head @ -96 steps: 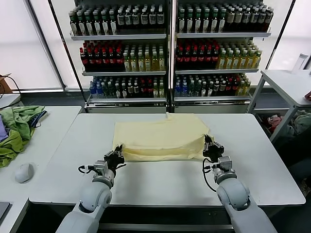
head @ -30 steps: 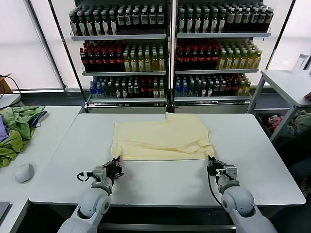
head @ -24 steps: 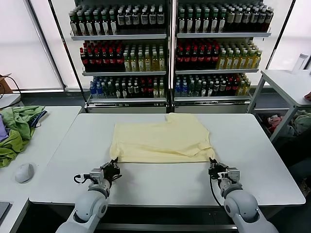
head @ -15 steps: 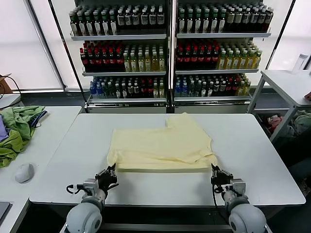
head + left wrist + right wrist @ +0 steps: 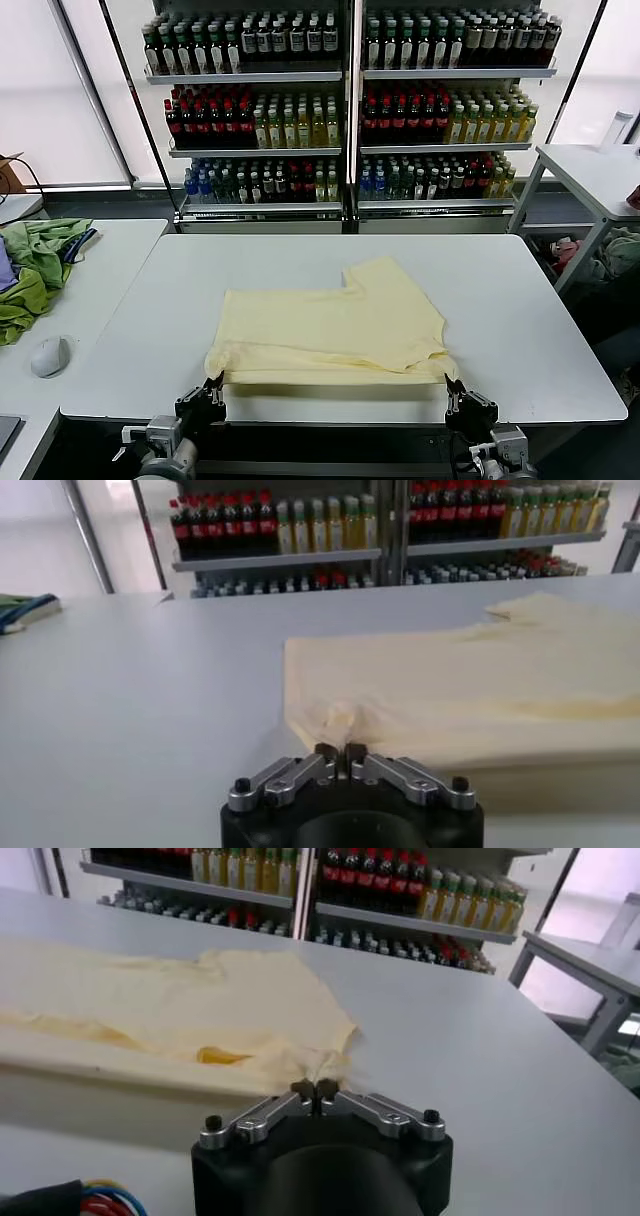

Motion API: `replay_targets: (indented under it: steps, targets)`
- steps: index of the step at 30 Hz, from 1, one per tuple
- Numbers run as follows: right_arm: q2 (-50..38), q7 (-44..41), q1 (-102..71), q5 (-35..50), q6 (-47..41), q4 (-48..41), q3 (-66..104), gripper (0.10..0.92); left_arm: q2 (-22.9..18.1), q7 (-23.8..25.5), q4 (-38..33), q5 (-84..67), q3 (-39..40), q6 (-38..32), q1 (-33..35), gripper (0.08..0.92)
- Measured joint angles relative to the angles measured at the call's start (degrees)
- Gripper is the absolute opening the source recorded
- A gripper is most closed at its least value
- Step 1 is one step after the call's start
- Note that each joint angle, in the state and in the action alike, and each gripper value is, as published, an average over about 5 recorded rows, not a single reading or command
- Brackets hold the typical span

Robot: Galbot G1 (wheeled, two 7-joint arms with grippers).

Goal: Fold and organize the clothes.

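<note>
The pale yellow T-shirt [image 5: 330, 325] lies folded partly on the white table [image 5: 530, 300], its near edge held up off the table. My left gripper [image 5: 211, 386] is at the shirt's near left corner, shut on a pinch of the fabric. In the left wrist view the gripper [image 5: 340, 751] holds a small bunch of the T-shirt [image 5: 450, 685] at its tips. My right gripper [image 5: 451, 387] is shut on the near right corner. The right wrist view shows the gripper [image 5: 314, 1088] with the T-shirt [image 5: 200, 998] gathered at its tips.
A heap of green and purple garments [image 5: 30, 270] and a white mouse [image 5: 48, 355] lie on the side table to the left. Shelves of bottles [image 5: 350, 100] stand behind the table. Another table [image 5: 600, 165] stands at the right.
Both grippers have drawn back toward the table's front edge, dragging the shirt nearer with them. The arms have dropped mostly out of the head view.
</note>
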Motion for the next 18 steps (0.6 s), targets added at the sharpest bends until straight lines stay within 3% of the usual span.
replay_targets:
  steps: [9,18]
  targets:
    - [-1.5,0.3,0.7,0.6,1.8,1.9,1.9,0.528,1.9,-0.3,-3.4,1.1,-3.2,1.1,2.4,0.469]
    - [-2.5,2.0,10.9,4.6,0.4,-3.3,-1.3,0.778,4.9,-1.1,-1.6,-1.1,-3.1,-0.1,-1.5,0.728]
